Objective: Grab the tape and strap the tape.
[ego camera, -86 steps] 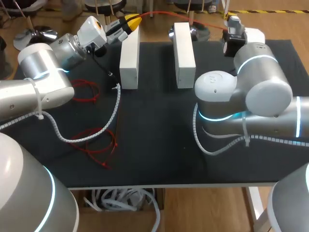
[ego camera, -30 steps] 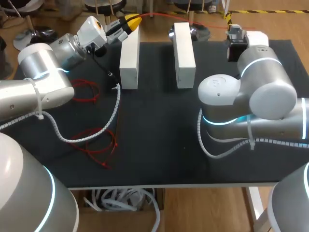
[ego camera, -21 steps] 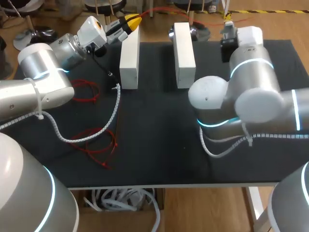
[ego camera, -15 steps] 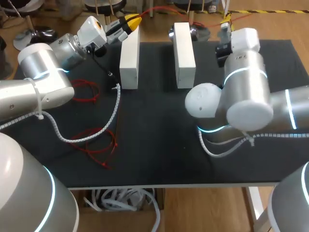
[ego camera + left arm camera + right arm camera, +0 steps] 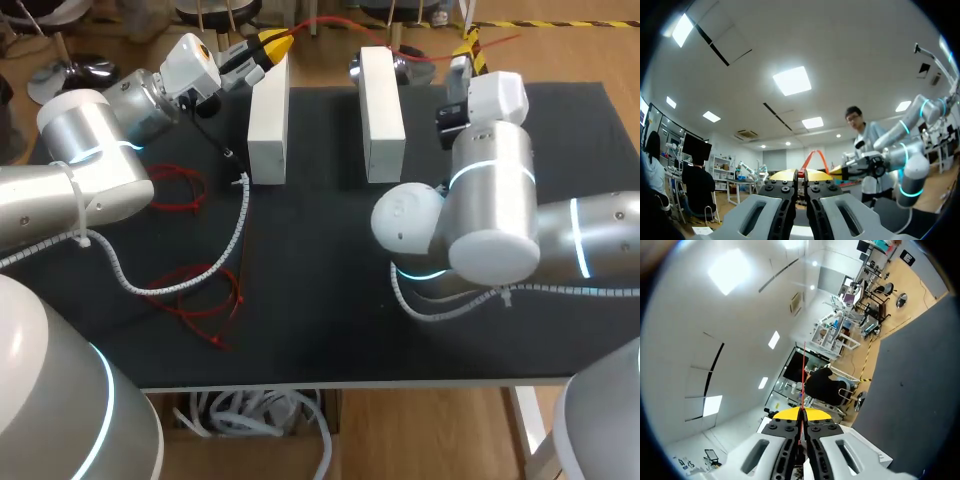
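A thin red tape (image 5: 338, 18) is held up in the air past the far edge of the table (image 5: 330, 300). It is stretched in a low arch from the left gripper (image 5: 276, 42) to the right gripper (image 5: 466, 48), and a short end is seen sticking out past the right gripper. The left gripper is clenched on one end of the tape, close to the far end of the left block (image 5: 268, 118). In the left wrist view the left gripper (image 5: 801, 176) is seen pressed together, with a bit of red pinched between its fingers, and the tape (image 5: 815, 155) is seen curving away ahead of it toward the right arm (image 5: 905, 155). The right gripper is clenched on the tape too, beyond the far end of the right block (image 5: 381, 100) and off to its right. In the right wrist view the right gripper (image 5: 802, 413) is seen pressed together, and the tape (image 5: 803, 375) is seen as a straight red line going out from between its tips. The two white blocks are laid side by side on the far part of the table, with a gap between them. Two red loops (image 5: 205, 298) are laid flat on the left part of the table, under the left arm.
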`<state>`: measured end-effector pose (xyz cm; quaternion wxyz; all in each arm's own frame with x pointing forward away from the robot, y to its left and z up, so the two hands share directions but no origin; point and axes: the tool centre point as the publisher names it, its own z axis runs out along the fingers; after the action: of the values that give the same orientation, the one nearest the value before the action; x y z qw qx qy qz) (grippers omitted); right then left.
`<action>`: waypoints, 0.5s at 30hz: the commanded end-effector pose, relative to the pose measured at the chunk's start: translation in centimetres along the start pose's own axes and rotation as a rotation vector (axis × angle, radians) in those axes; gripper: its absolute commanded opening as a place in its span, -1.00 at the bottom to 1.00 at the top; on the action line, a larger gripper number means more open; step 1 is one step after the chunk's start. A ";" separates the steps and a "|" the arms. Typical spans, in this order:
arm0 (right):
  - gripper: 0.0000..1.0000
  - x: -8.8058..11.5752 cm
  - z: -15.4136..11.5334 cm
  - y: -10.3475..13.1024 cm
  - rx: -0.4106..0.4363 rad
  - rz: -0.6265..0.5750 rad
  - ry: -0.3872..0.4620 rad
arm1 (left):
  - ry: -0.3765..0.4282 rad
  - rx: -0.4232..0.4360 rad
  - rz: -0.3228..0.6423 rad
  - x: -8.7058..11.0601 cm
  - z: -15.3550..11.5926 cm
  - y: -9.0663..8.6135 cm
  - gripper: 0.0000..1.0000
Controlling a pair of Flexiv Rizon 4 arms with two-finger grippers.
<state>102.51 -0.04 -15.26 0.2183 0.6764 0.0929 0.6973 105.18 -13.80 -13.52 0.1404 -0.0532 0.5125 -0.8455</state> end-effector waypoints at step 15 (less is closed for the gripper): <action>-1.00 1.0 -0.3 0.2 -0.050 -0.289 0.089 | -0.001 0.003 0.002 0.0 0.0 0.1 -1.00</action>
<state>101.81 0.14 -14.15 0.2953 0.6324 0.1587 0.6984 105.18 -13.79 -13.52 0.1404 -0.0532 0.5125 -0.8455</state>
